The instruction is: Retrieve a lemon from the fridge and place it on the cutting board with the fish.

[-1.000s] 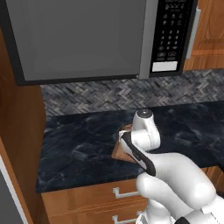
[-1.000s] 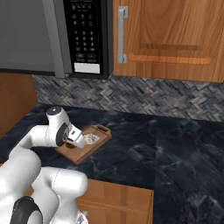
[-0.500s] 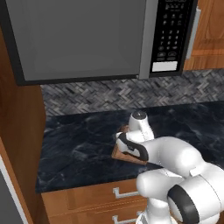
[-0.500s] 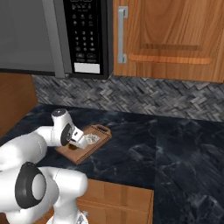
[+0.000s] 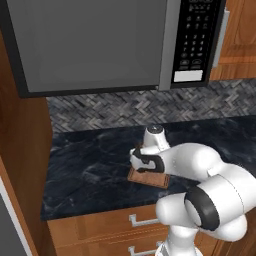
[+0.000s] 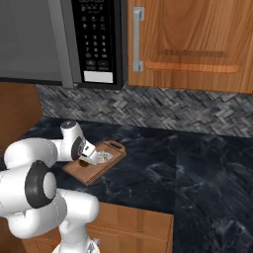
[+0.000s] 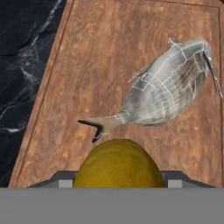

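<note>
My gripper (image 7: 119,178) is shut on the lemon (image 7: 119,162), a dark-yellow ball that bulges up between the fingers in the hand view. Just beyond it a silver-grey fish (image 7: 168,89) lies on the reddish-brown cutting board (image 7: 92,61). In the right base view the gripper (image 6: 88,159) hangs low over the near left part of the cutting board (image 6: 106,167), next to the fish (image 6: 104,156). The left base view shows the hand (image 5: 146,164) covering most of the cutting board (image 5: 150,178). A grey strip of the fridge (image 5: 6,225) shows at the lower left edge.
A grey microwave (image 5: 100,45) with a black keypad hangs above the dark marble counter (image 5: 85,175). A wooden cabinet door with a bar handle (image 6: 138,39) is up on the right. A wood-brown panel (image 5: 25,150) walls the counter's left end. Drawers (image 5: 100,230) sit below.
The arm's elbow has risen while the hand has stayed over the board, edging slightly lower. The lemon remains in the grip.
</note>
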Controlling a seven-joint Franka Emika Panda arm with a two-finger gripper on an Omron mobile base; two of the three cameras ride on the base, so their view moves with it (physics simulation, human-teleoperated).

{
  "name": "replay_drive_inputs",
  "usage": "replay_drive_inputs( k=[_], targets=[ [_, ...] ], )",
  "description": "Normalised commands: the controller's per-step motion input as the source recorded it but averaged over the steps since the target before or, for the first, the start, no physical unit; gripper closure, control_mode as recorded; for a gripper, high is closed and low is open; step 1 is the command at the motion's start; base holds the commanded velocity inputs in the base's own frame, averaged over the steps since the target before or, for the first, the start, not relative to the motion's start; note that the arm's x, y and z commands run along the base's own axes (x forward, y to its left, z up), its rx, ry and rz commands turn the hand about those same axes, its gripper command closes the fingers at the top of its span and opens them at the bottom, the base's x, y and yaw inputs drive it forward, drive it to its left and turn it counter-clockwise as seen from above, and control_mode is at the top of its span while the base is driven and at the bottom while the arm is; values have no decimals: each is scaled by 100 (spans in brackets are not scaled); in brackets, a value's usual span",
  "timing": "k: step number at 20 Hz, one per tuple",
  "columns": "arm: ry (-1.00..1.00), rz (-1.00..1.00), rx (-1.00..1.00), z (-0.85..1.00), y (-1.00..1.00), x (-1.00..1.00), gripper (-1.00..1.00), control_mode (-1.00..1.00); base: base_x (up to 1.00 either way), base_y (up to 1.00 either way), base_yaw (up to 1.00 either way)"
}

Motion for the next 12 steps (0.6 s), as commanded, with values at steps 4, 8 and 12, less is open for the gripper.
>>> replay_drive_inputs(
  k=[4,8,12],
  targets=[
    [0,0,0,-39,0,12,100,-100,0,0,0],
    [0,0,0,-46,0,10,100,-100,0,0,0],
    [0,0,0,-53,-1,1,100,-100,0,0,0]
  ],
)
